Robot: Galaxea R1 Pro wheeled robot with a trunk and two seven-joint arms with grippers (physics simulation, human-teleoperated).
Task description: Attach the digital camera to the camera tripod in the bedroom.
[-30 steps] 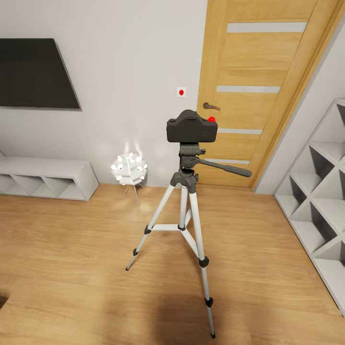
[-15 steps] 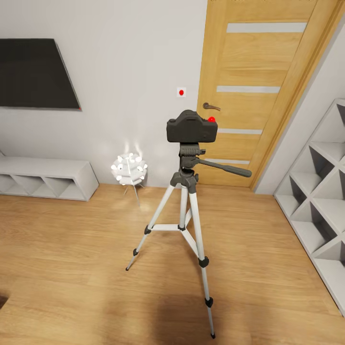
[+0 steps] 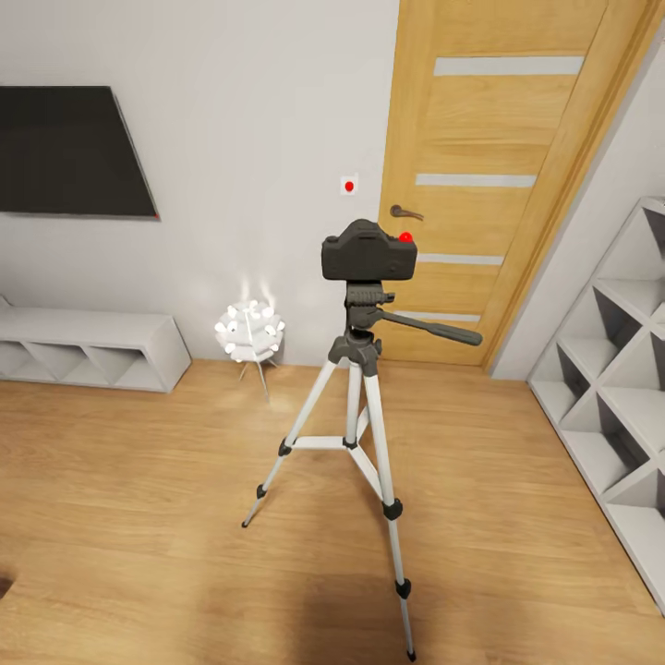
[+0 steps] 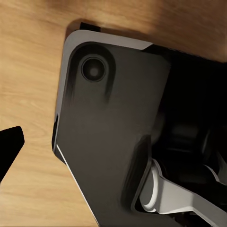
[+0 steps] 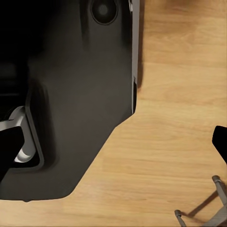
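Since the head camera tipped a little, nothing else moved: the digital camera (image 3: 368, 253) sits atop the camera tripod (image 3: 358, 406), so the job looks done. I cannot tell either gripper's grip.

The camera (image 3: 368, 253) sits on top of the tripod (image 3: 358, 406), which stands on the wood floor (image 3: 139, 517) near the door (image 3: 480, 175).

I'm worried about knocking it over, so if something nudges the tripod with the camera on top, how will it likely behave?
The camera tripod probably tips easily: its legs are slim and the digital camera sits high on its head. Its small feet may slide on the smooth wood floor. The pan handle sticks out and could catch.
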